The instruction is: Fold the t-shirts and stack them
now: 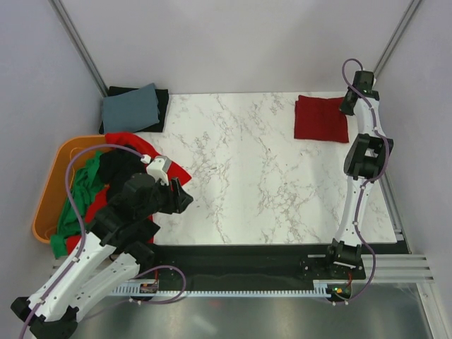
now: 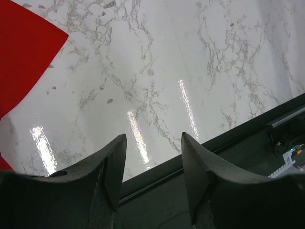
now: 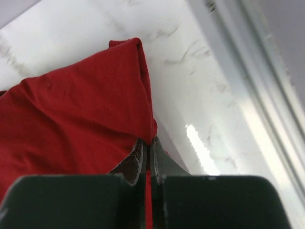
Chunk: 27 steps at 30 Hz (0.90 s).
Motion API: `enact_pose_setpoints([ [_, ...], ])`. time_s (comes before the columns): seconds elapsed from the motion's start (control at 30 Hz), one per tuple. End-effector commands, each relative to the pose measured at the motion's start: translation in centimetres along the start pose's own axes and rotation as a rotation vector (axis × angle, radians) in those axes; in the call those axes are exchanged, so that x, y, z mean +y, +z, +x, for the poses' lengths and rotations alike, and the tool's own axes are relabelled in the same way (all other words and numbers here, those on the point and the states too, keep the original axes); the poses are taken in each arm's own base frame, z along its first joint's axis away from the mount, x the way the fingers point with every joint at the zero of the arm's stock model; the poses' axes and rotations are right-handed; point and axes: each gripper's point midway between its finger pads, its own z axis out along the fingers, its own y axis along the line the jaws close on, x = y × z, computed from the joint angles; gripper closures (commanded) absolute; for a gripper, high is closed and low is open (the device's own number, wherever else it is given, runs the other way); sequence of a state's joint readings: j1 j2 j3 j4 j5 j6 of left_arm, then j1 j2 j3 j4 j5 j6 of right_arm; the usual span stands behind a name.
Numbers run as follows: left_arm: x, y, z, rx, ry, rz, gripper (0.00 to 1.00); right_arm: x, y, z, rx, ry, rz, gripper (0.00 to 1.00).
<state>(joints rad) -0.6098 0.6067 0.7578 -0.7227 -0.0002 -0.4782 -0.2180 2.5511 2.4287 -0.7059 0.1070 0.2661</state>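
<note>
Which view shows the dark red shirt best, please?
The top view: the whole dark red shirt lies folded, far right. The right wrist sees only part of it, at the right end effector; the left wrist, none.

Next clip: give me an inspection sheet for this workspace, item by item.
Surface: glossy white marble tabletop.
Job's things: dark red shirt folded, far right; grey-blue shirt folded on a black shirt, far left; heap of red, green and black shirts in and over the tub.
Clutter: orange tub, left edge.
Grippers: left claw open, empty; right claw shut on the dark red shirt's edge.
Cables: purple cable along each arm.
Surroundings: grey walls.
</note>
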Motion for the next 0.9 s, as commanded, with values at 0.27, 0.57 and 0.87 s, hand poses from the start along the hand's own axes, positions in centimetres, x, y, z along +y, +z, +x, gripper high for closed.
enact_pose_setpoints([
  [0.27, 0.4, 0.5, -0.8, -0.024, 0.007, -0.025, 0.43, -2.2, 1.2, -10.8, -0.428, -0.036, 0.094, 1.0],
  [0.57, 0.5, 0.9, -0.5, -0.003, 0.006, -0.038, 0.43, -3.9, 0.9, -13.3, -0.56, 0.056, 0.192, 0.94],
  [0.87, 0.3, 0.5, -0.7, -0.02, 0.008, -0.023, 0.42, -0.6, -8.1, -17.6, -0.659, 0.086, 0.084, 0.02],
])
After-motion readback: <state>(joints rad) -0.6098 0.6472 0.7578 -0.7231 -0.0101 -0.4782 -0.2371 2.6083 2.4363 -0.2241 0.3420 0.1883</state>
